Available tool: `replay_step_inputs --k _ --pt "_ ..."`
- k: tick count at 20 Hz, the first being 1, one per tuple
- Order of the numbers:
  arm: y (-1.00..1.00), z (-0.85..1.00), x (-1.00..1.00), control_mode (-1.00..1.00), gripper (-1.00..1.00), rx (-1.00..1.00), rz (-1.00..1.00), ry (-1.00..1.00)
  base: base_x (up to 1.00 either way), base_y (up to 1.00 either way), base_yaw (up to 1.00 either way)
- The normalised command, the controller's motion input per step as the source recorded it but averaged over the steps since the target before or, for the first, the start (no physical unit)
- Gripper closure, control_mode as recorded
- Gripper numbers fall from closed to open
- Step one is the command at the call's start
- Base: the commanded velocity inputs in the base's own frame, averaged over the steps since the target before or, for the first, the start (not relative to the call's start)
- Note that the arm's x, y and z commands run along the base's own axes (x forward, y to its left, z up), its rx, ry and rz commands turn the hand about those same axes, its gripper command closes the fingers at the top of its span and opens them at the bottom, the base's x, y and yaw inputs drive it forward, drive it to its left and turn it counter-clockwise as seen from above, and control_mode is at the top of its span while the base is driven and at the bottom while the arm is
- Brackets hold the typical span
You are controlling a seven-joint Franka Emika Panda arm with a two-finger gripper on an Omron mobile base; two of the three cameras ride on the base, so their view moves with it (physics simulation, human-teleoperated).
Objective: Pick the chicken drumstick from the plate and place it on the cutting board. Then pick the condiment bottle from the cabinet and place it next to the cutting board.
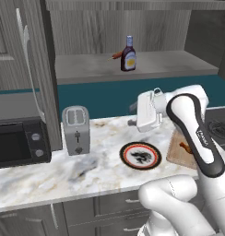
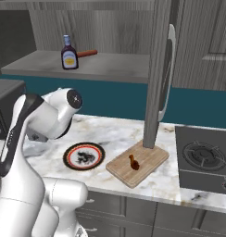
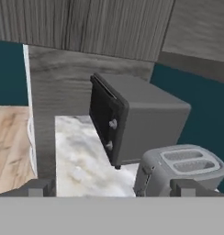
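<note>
The chicken drumstick (image 2: 134, 162) lies on the tan cutting board (image 2: 147, 159), seen also as the drumstick (image 1: 183, 147) on the board (image 1: 174, 150) beside my forearm. To the board's left sits the round plate (image 1: 140, 156), bare, with its black-and-red rim (image 2: 84, 156). The condiment bottle (image 1: 128, 54) stands upright on the cabinet shelf (image 1: 179, 64), the same bottle (image 2: 68, 52) showing at the left of the recess. My gripper (image 1: 132, 114) hovers above the counter behind the plate, well below the bottle. Its fingers (image 3: 40, 187) stand wide apart, open with nothing between them (image 3: 113, 188).
A thin red sausage-like stick (image 1: 115, 56) lies beside the bottle. A toaster (image 1: 76, 130) and a dark microwave (image 1: 17, 143) stand at the counter's left. An open cabinet door (image 2: 161, 69) hangs just behind the board. A stove (image 2: 203, 157) is at the right.
</note>
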Motion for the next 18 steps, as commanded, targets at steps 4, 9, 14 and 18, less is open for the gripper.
replay_step_inputs --k 4,9,14,18 --pt "0.02 0.43 -0.24 -1.0 -1.0 0.0 0.0 -0.06 0.0 0.0 0.0" --pt "0.02 0.4 -0.14 -1.0 -1.0 0.01 0.0 -0.01 0.0 0.0 0.0" --pt "0.0 0.31 -0.01 -1.0 -1.0 0.04 0.0 0.0 0.0 0.0 0.0" --pt "0.0 0.24 0.0 -1.0 -1.0 0.07 0.0 0.0 0.0 0.0 0.0"
